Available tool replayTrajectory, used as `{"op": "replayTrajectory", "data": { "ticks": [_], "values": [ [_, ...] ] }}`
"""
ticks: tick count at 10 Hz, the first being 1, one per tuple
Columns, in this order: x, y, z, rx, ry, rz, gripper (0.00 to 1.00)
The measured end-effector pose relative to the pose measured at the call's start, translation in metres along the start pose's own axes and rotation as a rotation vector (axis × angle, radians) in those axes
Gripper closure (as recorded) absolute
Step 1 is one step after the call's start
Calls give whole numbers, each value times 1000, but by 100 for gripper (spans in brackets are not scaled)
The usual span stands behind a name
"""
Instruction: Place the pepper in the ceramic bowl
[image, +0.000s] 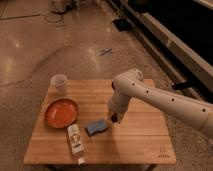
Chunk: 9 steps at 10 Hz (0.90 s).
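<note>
A light wooden plank table (142, 146) carries everything here, and the round, shallow, orange-red glazed ceramic bowl (62, 112) sits near its left edge. Behind the bowl, toward the far left corner, a small translucent white plastic cup (59, 84) stands upright, apart from the bowl's rim. Just in front of the bowl and a little to its right, a white squeeze bottle with a printed label (75, 141) lies on its side, one end pointing at the near edge of the table. To the right of the bowl, beside the bottle's upper end, a flat blue rectangular sponge (96, 127) lies on the wood. The robot's white arm (160, 100) reaches in from the right and bends downward, so that the gripper (114, 118) hangs low over the table just past the sponge's right end, on the far side of the sponge from the bowl. A small dark red tapered shape at the gripper's tip looks to be the pepper (114, 120). It is outside the bowl, with the sponge lying between the two. I cannot tell whether the jaws are clenched on it or released.
</note>
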Motion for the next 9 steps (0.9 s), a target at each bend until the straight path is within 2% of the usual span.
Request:
{"op": "replayTrajectory", "data": {
  "ticks": [1, 4, 5, 7, 9],
  "values": [
    [3, -6, 2, 4, 3, -16, 100],
    [18, -48, 13, 27, 9, -113, 100],
    [24, -75, 22, 37, 2, -175, 100],
    [29, -99, 28, 47, -8, -228, 100],
    [28, -133, 37, 65, -25, -301, 100]
  ]
}}
